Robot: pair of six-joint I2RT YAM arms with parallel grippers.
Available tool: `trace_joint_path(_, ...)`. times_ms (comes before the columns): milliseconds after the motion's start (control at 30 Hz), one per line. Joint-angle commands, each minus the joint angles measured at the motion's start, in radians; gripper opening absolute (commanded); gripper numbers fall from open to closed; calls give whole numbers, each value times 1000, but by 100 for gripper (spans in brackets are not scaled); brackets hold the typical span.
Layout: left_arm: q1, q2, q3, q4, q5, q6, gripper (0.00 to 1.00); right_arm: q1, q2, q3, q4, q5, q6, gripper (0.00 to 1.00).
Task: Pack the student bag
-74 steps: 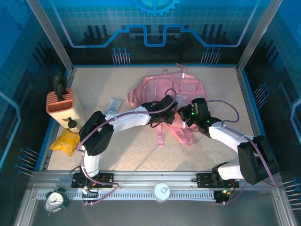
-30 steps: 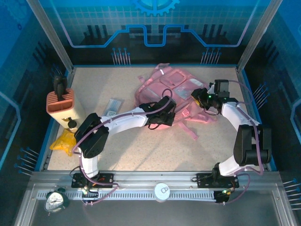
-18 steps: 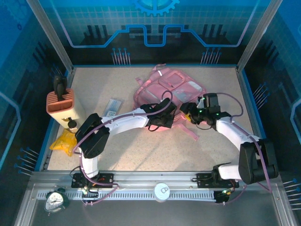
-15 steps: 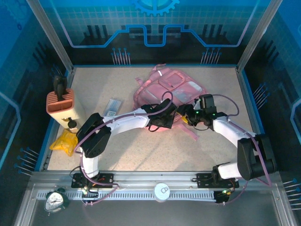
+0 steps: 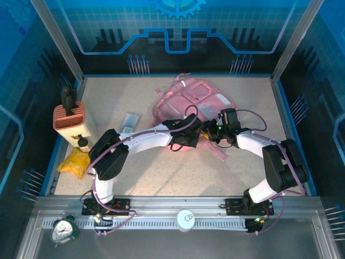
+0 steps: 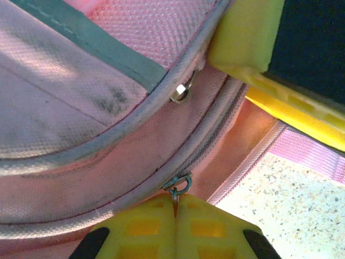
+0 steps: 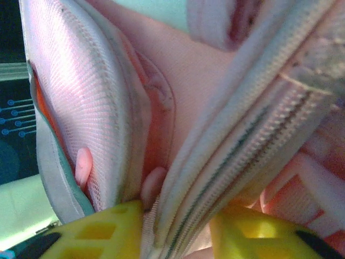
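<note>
Unzipping appears under way. The student bag [image 5: 188, 97] is lying well right of the orange box [image 5: 69, 121]. The left gripper [image 6: 175, 216], fully closed, is pinching the zip pull [image 6: 178, 186]. The right gripper [image 7: 178, 226] is straddling the zip edge [image 7: 237, 145], clamp unclear. Next: draw the pull along its track.

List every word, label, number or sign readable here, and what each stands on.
No readable text.
student bag: no print seen in any view.
flat packet: marks too small to read.
clock: dial too small to read.
back wall: a gear sign, no words.
</note>
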Motion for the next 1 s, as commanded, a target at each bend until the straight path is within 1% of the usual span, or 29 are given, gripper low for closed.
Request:
trace_joint_path(0,3,20,6,-51,-37,-15,8,9,12,1,51,35,16,27)
trace_joint_path(100,9,41,5,-43,-37,-13,12,15,-11,-11,46,57,12,15)
trace_joint_path(267,18,82,10,-40,-28,-15,20,16,-37,-15,42,53,14,1)
trace_joint_path(367,25,99,19,-47,-32,-14,20,16,-49,-24,53,58,21,0)
trace_joint_path(467,31,90,16,-47,-31,-10,14,15,-57,-21,47,49,12,0)
trace_joint_path(567,41,65,-2,-36,-30,-5,4,13,-75,-18,32,57,-10,0)
trace_joint_path(633,50,40,-10,-51,-31,0,0,8,-88,-16,18,57,-20,0)
trace_joint_path(867,87,-130,-124,-61,-75,80,0,-43,-156,-17,-35,37,-41,0)
trace_joint_path(967,126,-193,-178,-64,-109,128,0,-81,-178,-8,-65,5,-68,0)
